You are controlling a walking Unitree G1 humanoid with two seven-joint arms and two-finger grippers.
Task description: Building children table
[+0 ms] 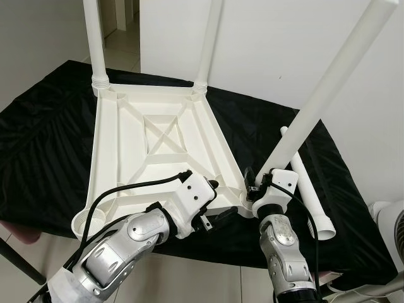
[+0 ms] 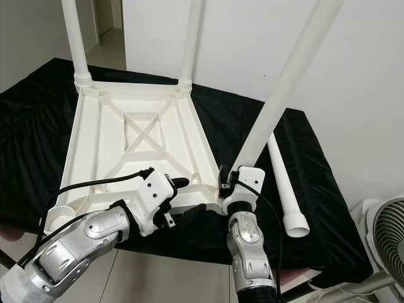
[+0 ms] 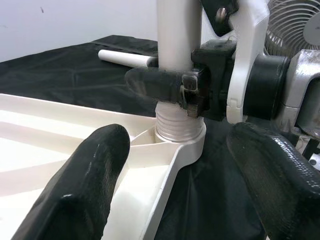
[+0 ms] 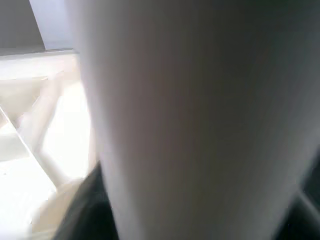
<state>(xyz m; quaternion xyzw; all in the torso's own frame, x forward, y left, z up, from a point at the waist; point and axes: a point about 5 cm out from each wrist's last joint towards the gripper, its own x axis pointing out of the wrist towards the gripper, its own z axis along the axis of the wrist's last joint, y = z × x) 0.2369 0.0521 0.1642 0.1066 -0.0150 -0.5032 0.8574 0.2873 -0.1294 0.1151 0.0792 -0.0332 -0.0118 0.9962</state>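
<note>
Seating the third leg (image 1: pixel 328 88) into the near-right corner socket of the upturned tabletop (image 1: pixel 126 145); my right gripper (image 1: pixel 255 184) pinches it low, near the thread, to steer the tilt. Spare leg (image 2: pixel 285 183) waits on the black cloth (image 2: pixel 38 120). Left wrist view: left gripper (image 3: pixel 175 170) spread, astride the corner socket (image 3: pixel 187 142), ready to brace. Right wrist view: leg (image 4: pixel 200 115) close up, blurred.

The white plastic ribbed tabletop (image 1: pixel 158 145) lies upside down. Two white plastic tube legs (image 1: pixel 96 38) stand upright in its far corners, a third (image 1: pixel 328 88) leans in the near right corner socket, and a fourth (image 1: pixel 309 192) lies just beside that corner.
</note>
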